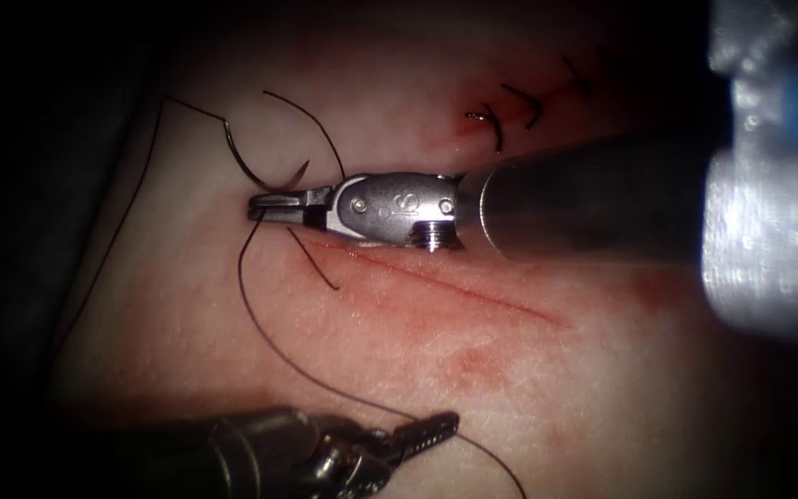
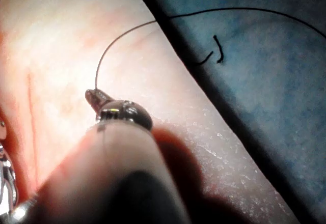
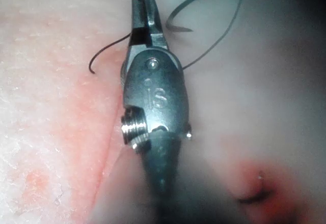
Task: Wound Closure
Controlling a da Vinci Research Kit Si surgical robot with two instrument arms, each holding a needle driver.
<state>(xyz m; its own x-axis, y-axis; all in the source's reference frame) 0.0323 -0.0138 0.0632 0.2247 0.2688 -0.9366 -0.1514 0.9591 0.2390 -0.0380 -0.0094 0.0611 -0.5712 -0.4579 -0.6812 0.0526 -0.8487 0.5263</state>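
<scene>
Right end effector (image 1: 265,205) was polished silver steel, stamped "IS", with a threaded screw (image 3: 134,128) beside that stamp; left end effector (image 1: 436,427) showed dark serrated jaws.

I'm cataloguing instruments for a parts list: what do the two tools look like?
Right tool: smooth grey metal shaft, silver wrist housing stamped "IS", a threaded screw at its side, slim silver end effector. Left tool: dull grey metal shaft, jointed wrist, end effector with a toothed inner face.
</scene>
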